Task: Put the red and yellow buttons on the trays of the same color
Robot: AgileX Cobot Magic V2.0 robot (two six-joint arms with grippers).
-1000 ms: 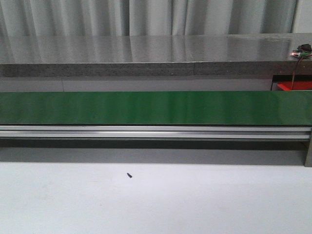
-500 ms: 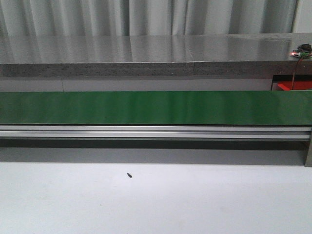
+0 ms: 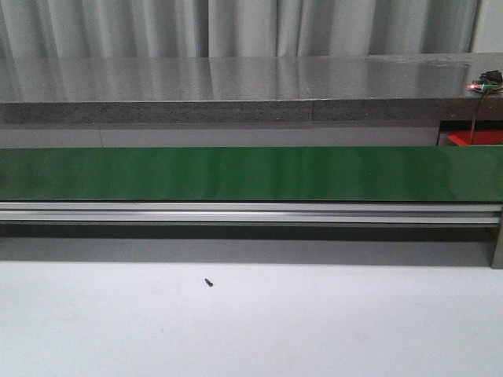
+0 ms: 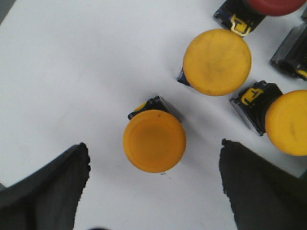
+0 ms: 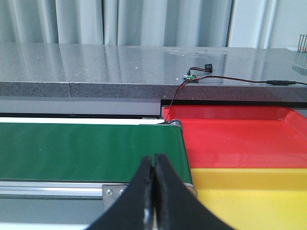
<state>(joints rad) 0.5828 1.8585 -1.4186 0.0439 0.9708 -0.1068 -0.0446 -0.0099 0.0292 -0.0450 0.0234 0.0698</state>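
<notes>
A: Where do the buttons lie?
B: On the white table (image 4: 86,62), seen from the left wrist. One yellow button (image 4: 154,140) sits in the middle of the frame, cap up, its black base poking out at the upper left of the cap. A second yellow button (image 4: 217,61) stands near it toward the upper right, and a third yellow button (image 4: 287,122) lies tilted at the right edge, with its black and yellow base showing. The cap of a red button (image 4: 278,5) is cut off by the top edge.

A: And the trays?
B: Both show in the right wrist view, at the right half. The red tray (image 5: 240,136) lies behind, the yellow tray (image 5: 259,196) just in front of it and touching it. Nothing lies in the parts of them that show.

A: How does the left hand stand to the middle button?
B: The left hand (image 4: 154,191) is spread wide, its two dark fingers (image 4: 48,187) at the lower corners. The button lies between them and a little above, touching neither.

A: The right hand?
B: The right hand (image 5: 153,184) has its fingertips pressed together with nothing between them, at the lower middle, before the end of the green conveyor belt (image 5: 86,148) beside the trays.

A: Anything else?
B: In the front view a small dark screw (image 3: 209,282) lies on the table in front of the belt.
</notes>
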